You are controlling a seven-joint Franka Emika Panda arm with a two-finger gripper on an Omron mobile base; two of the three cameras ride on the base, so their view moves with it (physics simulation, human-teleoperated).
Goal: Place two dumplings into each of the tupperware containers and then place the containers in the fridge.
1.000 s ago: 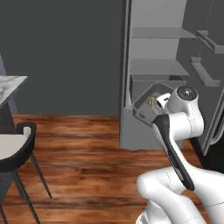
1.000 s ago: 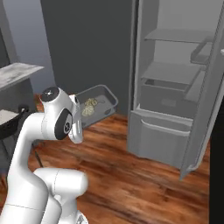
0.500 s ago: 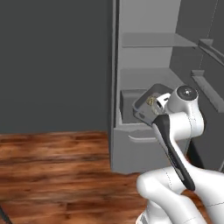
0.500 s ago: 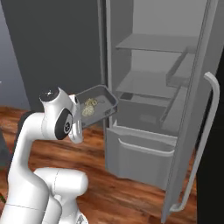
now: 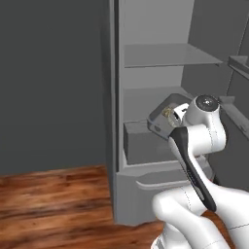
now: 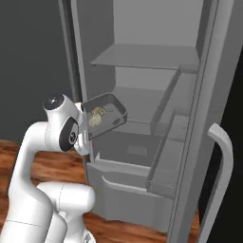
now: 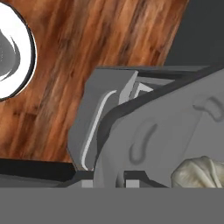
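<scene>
you've got one tupperware container (image 6: 105,115) up in the air in front of the open fridge (image 6: 142,61), roughly level with the middle shelf (image 6: 137,102) and just outside its front edge. it sits tilted, with its far end higher than the end nearest the arm. the dumplings (image 6: 96,116) lie loose inside it, pale lumps against the grey floor of the tub; in the hand view one dumpling (image 7: 201,171) rests close to the near wall.

the gripper (image 6: 84,127) looks clamped on the near rim of the container, since the tub hangs from that edge with nothing under it (the fingers themselves are hidden behind the wrist and the tub, so you can't read how wide they stand).

expect the tub to be light and fairly stiff, but a one-edge hold on thin plastic leaves the far end free to sag or swing. the smooth lip could slip if you jerk it. the dumplings are soft and unsecured, so they'll likely slide toward the low end if the tilt grows. level the tub before you reach in, and keep your hold on the rim, not the wall.
</scene>
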